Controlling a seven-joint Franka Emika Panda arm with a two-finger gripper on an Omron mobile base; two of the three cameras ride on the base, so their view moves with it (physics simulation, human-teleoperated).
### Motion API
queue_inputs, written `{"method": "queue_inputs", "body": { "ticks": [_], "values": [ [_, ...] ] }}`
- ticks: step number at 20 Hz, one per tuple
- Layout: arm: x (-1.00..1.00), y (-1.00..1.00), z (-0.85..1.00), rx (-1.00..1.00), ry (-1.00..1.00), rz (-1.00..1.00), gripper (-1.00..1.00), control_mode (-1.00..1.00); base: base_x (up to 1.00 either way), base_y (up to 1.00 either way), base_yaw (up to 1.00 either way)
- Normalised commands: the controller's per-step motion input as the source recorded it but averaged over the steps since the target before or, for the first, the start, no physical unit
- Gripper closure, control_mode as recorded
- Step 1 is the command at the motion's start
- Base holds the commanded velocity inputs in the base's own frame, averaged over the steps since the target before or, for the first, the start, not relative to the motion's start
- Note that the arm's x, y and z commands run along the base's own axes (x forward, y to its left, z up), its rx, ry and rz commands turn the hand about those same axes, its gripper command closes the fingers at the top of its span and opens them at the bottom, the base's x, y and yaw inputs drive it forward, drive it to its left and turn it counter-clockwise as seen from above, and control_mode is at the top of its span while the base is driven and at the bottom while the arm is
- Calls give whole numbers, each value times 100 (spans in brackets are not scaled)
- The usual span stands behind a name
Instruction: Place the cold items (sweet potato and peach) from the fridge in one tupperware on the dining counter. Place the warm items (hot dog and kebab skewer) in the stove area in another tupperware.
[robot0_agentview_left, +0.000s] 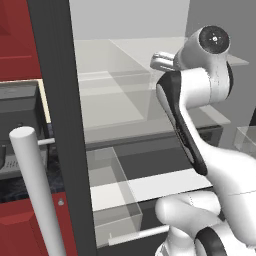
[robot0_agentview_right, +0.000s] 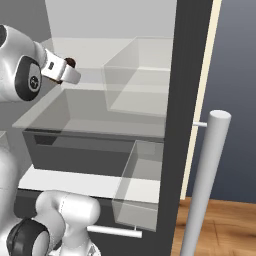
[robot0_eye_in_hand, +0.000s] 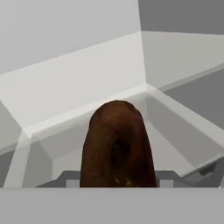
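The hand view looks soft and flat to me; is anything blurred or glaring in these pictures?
Hand view: the brown oblong sweet potato looms soft-edged, no glare. Left base view: even light, see-through fridge shelves. Right base view: faint shading under the shelves, nothing blown out.

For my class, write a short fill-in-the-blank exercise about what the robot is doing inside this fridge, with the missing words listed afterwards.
1. The gripper is closed on a brown ______.
2. The held item sits between the two dark ______ at the bottom of the hand view.
3. The arm reaches into the open ______, above its clear shelves.
4. The clear door bin holds ______.

Missing words: sweet potato; finger tips; fridge; nothing
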Motion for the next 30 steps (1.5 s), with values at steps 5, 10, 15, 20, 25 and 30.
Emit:
{"method": "queue_inputs", "body": {
  "ticks": [5, 10, 15, 20, 25, 30],
  "values": [
    [-81, -1, -1, 0, 0, 5, 100, -100, 0, 0, 0],
    [-64, 0, -25, -5, 0, 1, 100, -100, 0, 0, 0],
    [-65, 0, -38, -10, 2, 0, 100, -100, 0, 0, 0],
    [-31, 11, -41, -17, 13, 0, 100, 100, -12, 0, 0],
    [0, 0, 0, 0, 0, 0, 100, 100, -81, 0, -5],
    [0, 0, 0, 0, 0, 0, 100, 100, -86, 0, -11]
  ]
}}
